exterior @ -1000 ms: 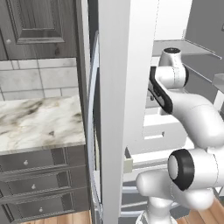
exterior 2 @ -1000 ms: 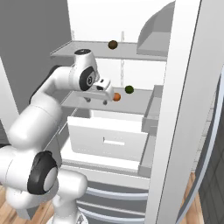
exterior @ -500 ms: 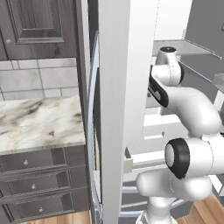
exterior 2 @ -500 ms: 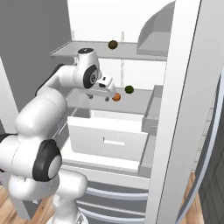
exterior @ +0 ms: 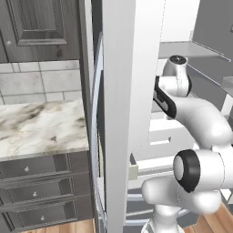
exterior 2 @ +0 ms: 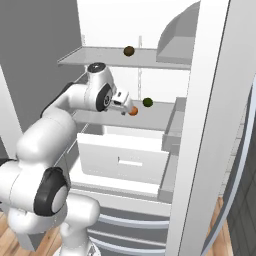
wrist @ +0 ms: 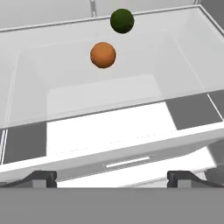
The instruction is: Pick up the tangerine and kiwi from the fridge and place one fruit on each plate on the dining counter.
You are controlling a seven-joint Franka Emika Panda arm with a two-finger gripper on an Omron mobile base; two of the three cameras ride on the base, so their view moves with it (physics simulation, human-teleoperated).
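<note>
At the far left of the left base view lay the dining counter (exterior: 41,127), its veined marble top bare where it showed, with no plates on the stretch in view. Next to it rose the fridge (exterior: 119,113), its thick white door edge-on. In the right base view the arm reached in over the middle shelf (exterior 2: 150,118), and the gripper (exterior 2: 126,106) hung just short of the tangerine (exterior 2: 133,111) — whether it touched the fruit could not be told from there. The hand view settled it: the tangerine (wrist: 103,54) sat alone on the clear shelf (wrist: 57,83), well ahead of the fingertips (wrist: 41,177), which stood wide apart and held nothing. Just beyond it, a little to the right, rested the kiwi (wrist: 122,21), a dark green ball. Another dark ball (exterior 2: 129,50) sat on the top shelf. By my reckoning the task was at its opening — neither fruit lifted, both plates yet to be filled
</note>
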